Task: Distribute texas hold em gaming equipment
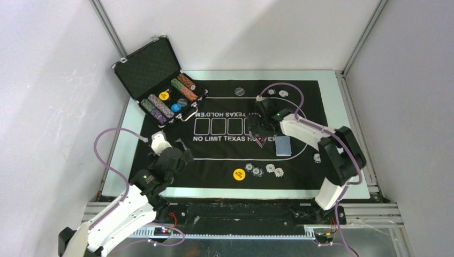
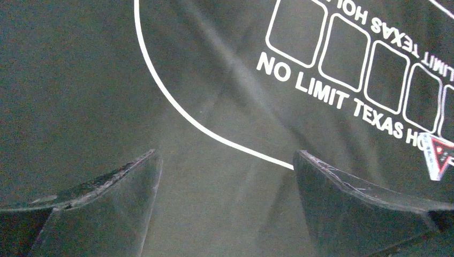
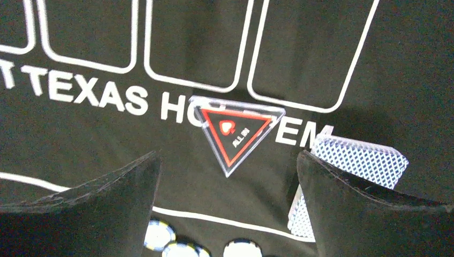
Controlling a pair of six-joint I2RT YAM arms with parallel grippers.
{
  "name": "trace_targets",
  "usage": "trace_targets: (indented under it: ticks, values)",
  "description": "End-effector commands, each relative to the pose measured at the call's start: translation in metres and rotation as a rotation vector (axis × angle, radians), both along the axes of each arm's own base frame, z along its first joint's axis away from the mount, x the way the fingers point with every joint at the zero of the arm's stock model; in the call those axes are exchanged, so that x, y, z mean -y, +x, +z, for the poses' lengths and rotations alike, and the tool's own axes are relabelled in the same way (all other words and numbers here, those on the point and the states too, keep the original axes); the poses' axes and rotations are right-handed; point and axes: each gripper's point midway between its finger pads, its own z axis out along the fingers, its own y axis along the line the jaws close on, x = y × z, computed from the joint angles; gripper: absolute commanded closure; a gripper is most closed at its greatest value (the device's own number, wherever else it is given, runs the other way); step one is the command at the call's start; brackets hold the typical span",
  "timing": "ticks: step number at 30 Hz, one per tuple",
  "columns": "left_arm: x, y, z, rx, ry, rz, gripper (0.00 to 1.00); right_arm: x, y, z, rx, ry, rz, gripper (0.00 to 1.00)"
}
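— Right gripper [image 3: 227,156] gapes wide, holding nothing. Why hover there?
— It frames the marker [image 3: 235,134], flat on the mat [image 3: 80,144] at frame centre, just beyond the fingertips: likely the next pick.
— Cards [image 3: 356,160], chips [image 3: 160,238]?
— Cards lie right of the marker, beside the right finger; chips at the bottom edge.
— Left gripper [image 2: 225,160]?
— Spread too, empty, over mat; marker at its view's right edge.

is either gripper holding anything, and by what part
Nothing is held: the left gripper is open over the mat, the right gripper open over the triangle marker.
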Motion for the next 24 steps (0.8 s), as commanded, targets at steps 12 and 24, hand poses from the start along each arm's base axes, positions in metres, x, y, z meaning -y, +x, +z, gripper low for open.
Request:
trace_targets:
  ticks: [12, 24]
  values:
    - [0.012, 0.008, 0.006, 0.034, -0.064, -0.016, 0.00, -0.005, 0.045, -0.033, 0.028, -0.124, -0.232, 0.00]
    - [0.013, 0.008, 0.006, 0.036, -0.065, -0.025, 0.00, -0.002, 0.042, -0.042, 0.031, -0.187, -0.261, 0.05]
